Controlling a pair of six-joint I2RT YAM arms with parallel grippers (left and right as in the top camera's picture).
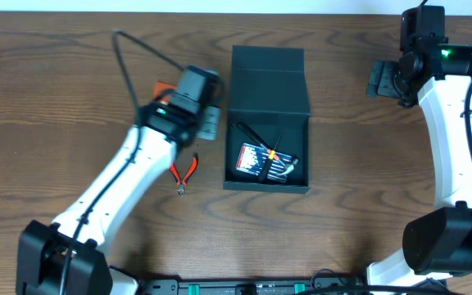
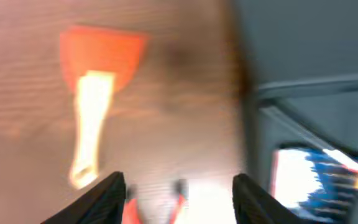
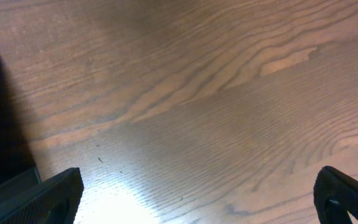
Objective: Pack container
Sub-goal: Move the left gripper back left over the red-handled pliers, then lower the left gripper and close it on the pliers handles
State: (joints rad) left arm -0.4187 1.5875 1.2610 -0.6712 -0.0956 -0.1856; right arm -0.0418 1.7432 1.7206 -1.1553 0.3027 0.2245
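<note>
**Lining Up on the Next Loose Tool**

Overhead: my left hand (image 1: 206,123) hangs just beside the left wall of the container (image 1: 269,82), which sits mid-tabletop (image 1: 359,197) with its lid flapped back and a blue packet (image 1: 260,160) inside. Red pliers (image 1: 184,174) lie loose near my forearm.

Left wrist (badly blurred): my fingers (image 2: 107,199) stand apart with nothing between them, and an orange-headed tool (image 2: 98,68) lies ahead. I judge a loose tool comes next, so I should centre over it, straddle it squarely, and keep clear of the box wall.

Right wrist: my right hand (image 3: 197,202) gapes wide and empty over bare wood.
</note>
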